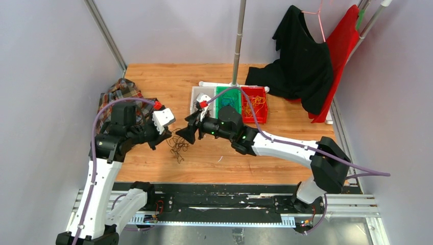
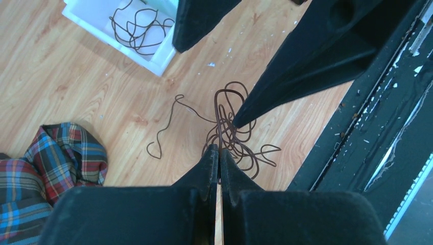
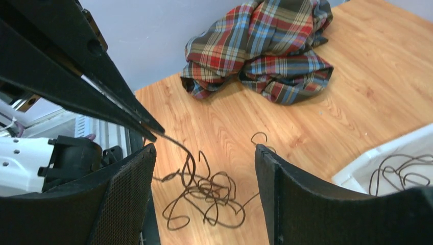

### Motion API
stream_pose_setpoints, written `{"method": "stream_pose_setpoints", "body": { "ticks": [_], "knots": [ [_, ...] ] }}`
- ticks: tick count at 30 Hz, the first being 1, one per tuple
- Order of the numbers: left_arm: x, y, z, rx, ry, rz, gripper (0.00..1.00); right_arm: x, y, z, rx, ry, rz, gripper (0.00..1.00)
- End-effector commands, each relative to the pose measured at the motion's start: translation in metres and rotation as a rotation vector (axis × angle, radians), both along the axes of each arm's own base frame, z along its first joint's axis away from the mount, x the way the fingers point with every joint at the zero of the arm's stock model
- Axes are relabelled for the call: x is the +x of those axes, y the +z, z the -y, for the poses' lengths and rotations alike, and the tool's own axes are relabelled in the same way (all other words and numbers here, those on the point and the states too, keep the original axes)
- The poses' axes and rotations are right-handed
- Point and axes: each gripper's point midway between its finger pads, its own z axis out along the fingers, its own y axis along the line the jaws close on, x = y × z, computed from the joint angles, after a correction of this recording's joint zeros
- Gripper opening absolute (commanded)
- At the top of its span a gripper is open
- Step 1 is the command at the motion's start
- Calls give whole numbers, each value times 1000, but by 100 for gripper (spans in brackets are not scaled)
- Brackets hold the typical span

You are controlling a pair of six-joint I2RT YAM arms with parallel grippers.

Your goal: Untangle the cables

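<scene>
A loose tangle of dark brown cables [image 1: 178, 146] lies on the wooden table between the two arms. My left gripper [image 2: 219, 152] is shut on one strand of it. In the right wrist view this strand curves slackly from the left fingertips [image 3: 152, 132] down to the tangle [image 3: 209, 191]. My right gripper [image 3: 204, 150] stands open well above the tangle, one finger on each side, touching nothing. From the left wrist, one right finger's tip [image 2: 238, 122] points into the top of the tangle [image 2: 232, 130]. A free end [image 2: 158, 138] curls off to the left.
A white bin [image 2: 115, 41] holding another dark brown cable [image 2: 135, 30] stands behind the tangle, next to a green bin [image 1: 227, 99] and a red bin [image 1: 254, 104]. A plaid cloth [image 3: 260, 51] lies at the far left. Dark clothes [image 1: 301, 61] hang at the back right by a pole [image 1: 237, 46].
</scene>
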Motion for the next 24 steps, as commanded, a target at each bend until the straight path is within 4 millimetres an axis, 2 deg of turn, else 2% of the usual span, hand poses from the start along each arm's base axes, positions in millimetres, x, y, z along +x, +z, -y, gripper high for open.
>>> {"method": "stream_pose_setpoints", "body": {
  "ticks": [1,8,14,18,24],
  "knots": [
    [-3,22,5,-55,0,39,1,5,19,-18,29,-32,101,71],
    [-11,31,10,-81,-32,42,0,10,21,-28,44,-79,117,70],
    [-26,42,17,-106,-95,29,0,22,18,-47,71,-138,133,70],
    [-31,53,19,-120,-110,51,0,34,-13,-56,35,-184,94,70],
    [-39,81,23,-151,-137,96,1,46,-71,-45,-24,-263,32,68]
  ]
}}
